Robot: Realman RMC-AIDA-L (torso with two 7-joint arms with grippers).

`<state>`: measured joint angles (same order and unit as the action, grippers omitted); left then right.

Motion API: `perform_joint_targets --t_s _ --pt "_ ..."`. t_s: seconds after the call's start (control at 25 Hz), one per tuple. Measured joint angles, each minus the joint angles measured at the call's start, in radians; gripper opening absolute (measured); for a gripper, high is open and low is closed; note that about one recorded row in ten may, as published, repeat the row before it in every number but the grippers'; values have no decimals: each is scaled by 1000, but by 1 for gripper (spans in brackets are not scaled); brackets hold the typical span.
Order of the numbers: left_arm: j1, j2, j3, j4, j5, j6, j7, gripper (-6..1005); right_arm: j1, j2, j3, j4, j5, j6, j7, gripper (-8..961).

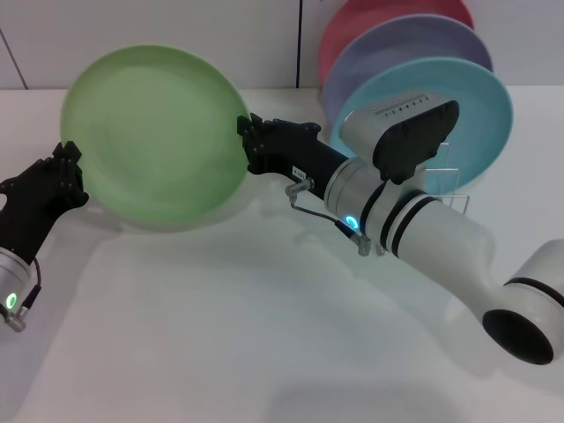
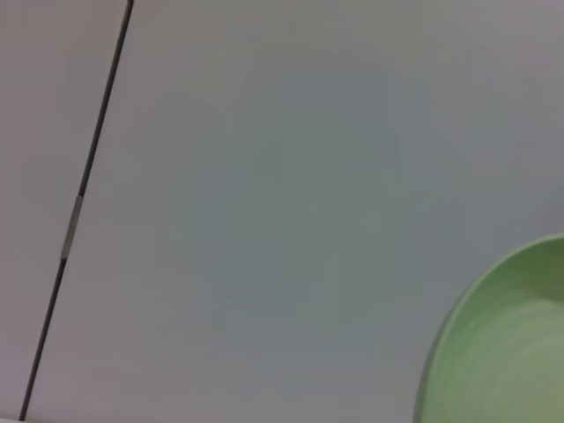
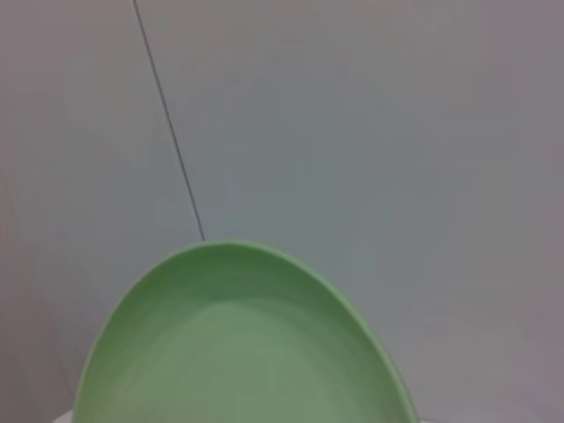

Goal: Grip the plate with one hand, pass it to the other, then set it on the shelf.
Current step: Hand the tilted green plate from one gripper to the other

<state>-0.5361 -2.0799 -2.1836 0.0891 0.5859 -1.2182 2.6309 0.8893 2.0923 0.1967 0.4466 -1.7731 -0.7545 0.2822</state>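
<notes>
step: hand-over | green plate (image 1: 154,137) upper left, both ends held | left pincer (image 1: 63,176) pinching rim | right pincer (image 1: 251,145) pinching rim | tip: left lets go only once right holds tight

White tabletop (image 1: 220,335) filling the foreground, matte, softly and evenly lit, with faint diffuse shadows; pale grey-white panelled wall (image 1: 264,35) behind, meeting the tabletop's far edge; thin dark vertical seam (image 1: 300,40) between wall panels, another slanted seam (image 1: 11,57) at far left; same plain wall in both wrist views, each crossed by one dark panel joint (image 2: 84,189) (image 3: 172,132); no window or lamp in view; floor out of sight.
</notes>
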Motion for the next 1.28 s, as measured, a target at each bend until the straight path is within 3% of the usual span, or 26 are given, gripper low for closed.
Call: perform_joint_targets --t_s 0.32,0.88,1.28 --pt "6 0 4 -1 3 -24 -19 59 -2 0 0 -2 2 0 0 52" --pt "10 0 -2 -6 -1 -31 -22 330 -2 0 1 -14 6 1 0 52" --pt "43 4 -89 -40 -6 -31 -43 330 0 0 1 -21 0 -1 -13 42"
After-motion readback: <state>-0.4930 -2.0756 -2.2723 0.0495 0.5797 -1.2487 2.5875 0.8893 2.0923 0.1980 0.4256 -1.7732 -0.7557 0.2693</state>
